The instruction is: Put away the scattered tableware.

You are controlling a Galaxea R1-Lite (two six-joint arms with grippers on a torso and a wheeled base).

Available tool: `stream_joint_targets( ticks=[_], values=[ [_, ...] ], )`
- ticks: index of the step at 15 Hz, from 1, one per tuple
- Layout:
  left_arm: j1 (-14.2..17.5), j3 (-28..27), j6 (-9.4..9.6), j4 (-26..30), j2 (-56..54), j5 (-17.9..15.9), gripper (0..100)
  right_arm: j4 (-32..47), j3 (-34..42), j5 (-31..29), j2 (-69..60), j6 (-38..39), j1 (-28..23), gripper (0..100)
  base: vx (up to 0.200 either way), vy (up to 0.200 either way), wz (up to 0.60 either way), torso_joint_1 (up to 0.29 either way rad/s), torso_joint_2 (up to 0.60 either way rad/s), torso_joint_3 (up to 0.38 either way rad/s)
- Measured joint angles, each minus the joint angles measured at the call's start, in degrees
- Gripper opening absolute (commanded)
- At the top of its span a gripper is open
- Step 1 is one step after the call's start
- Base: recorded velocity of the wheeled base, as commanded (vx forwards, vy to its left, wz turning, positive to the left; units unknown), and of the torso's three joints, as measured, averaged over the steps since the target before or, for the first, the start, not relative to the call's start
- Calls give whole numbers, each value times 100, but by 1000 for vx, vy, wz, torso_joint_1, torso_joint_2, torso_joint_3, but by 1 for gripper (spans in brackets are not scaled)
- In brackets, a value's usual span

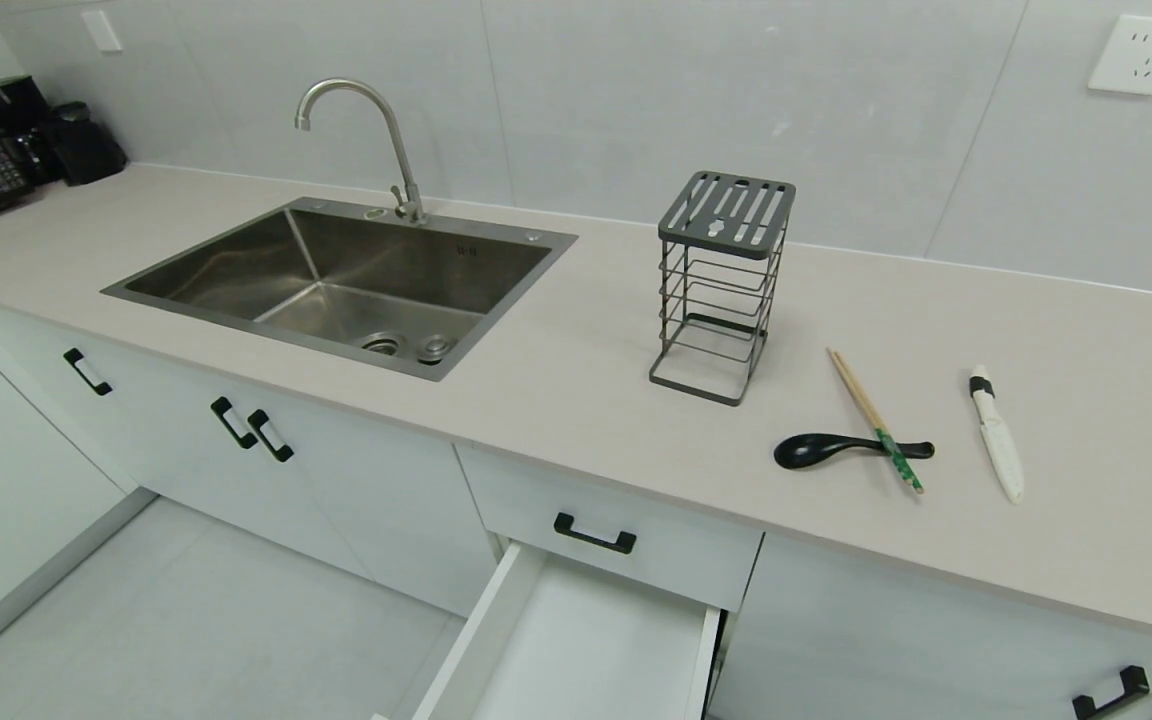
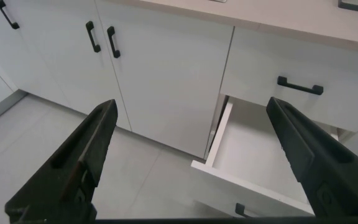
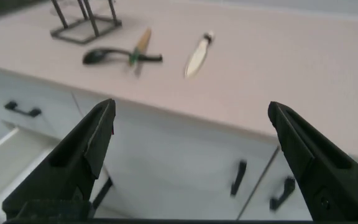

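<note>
1. Hanging low before the cabinets, the left hand [image 2: 190, 106] and right hand [image 3: 190, 106] are both spread, holding nothing.
2. The drawer [image 1: 576, 650] stands pulled open.
3. The black spoon [image 1: 836, 449], chopsticks [image 1: 876, 420] and white knife [image 1: 996, 432] lie on the tabletop [image 1: 556, 370] beside the rack [image 1: 731, 210]; seemingly nothing is stowed yet.

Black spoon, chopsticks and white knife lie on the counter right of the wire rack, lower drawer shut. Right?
No: the lower drawer is pulled open, as the head view shows. The rest stands: black spoon, chopsticks and white knife lie on the counter right of the wire rack.
</note>
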Motion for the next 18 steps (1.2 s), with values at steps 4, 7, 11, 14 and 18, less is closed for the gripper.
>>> stream_joint_targets(
  ticks=[4,7,11,14,18],
  values=[
    [0,0,0,-2,0,-5,100,197,-241,723,246,-6,0,100,0,0,0,0,0,0],
    [0,0,0,0,0,0,100,323,-694,1068,1072,-13,93,100,0,0,0,0,0,0],
    [0,0,0,-2,0,-2,100,325,-1352,1404,2488,-55,352,100,0,0,0,0,0,0],
    [0,0,0,-2,0,-2,100,101,-1691,1519,3656,-126,749,100,0,0,0,0,0,0],
    [0,0,0,0,0,-5,100,-1019,-1785,1574,5249,-249,1078,100,0,0,0,0,0,0]
  ],
)
